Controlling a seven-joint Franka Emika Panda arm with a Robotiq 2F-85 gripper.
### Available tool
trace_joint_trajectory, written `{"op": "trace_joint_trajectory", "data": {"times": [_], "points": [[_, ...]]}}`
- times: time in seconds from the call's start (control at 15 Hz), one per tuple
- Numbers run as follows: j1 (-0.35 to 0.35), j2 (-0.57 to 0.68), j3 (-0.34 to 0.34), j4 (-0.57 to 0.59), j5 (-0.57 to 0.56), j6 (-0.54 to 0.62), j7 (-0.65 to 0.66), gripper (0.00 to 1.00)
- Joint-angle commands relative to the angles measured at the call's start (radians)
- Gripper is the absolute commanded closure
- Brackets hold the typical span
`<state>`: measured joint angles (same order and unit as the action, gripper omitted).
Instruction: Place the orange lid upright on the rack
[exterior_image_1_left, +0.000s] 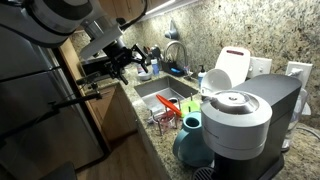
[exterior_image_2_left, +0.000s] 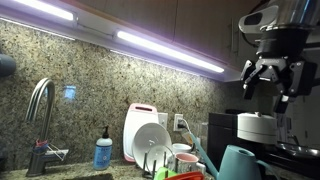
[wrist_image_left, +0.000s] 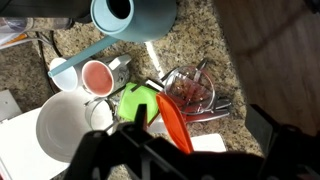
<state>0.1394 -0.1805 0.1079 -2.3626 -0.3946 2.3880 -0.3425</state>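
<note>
- Gripper (exterior_image_2_left: 266, 88): fingers spread wide apart, holding nothing, high above the rack (exterior_image_1_left: 160, 117).
- Orange lid (wrist_image_left: 175, 124): at the rack, seen in the wrist view as a narrow slanted strip just beside the green cup (wrist_image_left: 138, 103).
- Whether the lid stands between the rack's prongs cannot be told.
- The rack sits between the sink (exterior_image_1_left: 160, 90) and the grey appliance (exterior_image_1_left: 240, 112).

Speckled granite backsplash (exterior_image_2_left: 100, 75) lit by under-cabinet light strips (exterior_image_2_left: 170, 52); wooden cabinets (exterior_image_2_left: 130, 14) above, chrome faucet (exterior_image_2_left: 32, 105), matching countertop (wrist_image_left: 190, 45).
</note>
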Motion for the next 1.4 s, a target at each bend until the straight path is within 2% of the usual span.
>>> {"op": "trace_joint_trajectory", "data": {"times": [0.0, 0.07, 0.13, 0.47, 0.8, 1.13, 1.33], "points": [[0.000, 0.021, 0.006, 0.008, -0.003, 0.002, -0.024, 0.00], [0.015, 0.036, -0.001, 0.002, 0.033, 0.057, -0.086, 0.00], [0.020, 0.068, 0.012, 0.018, 0.015, 0.050, -0.089, 0.00], [0.058, 0.217, 0.038, 0.080, 0.091, 0.101, -0.266, 0.00], [0.046, 0.354, 0.064, 0.193, 0.024, 0.105, -0.348, 0.00], [0.062, 0.470, 0.037, 0.303, -0.154, 0.143, -0.273, 0.00], [0.065, 0.528, 0.033, 0.353, -0.211, 0.151, -0.244, 0.00]]}}
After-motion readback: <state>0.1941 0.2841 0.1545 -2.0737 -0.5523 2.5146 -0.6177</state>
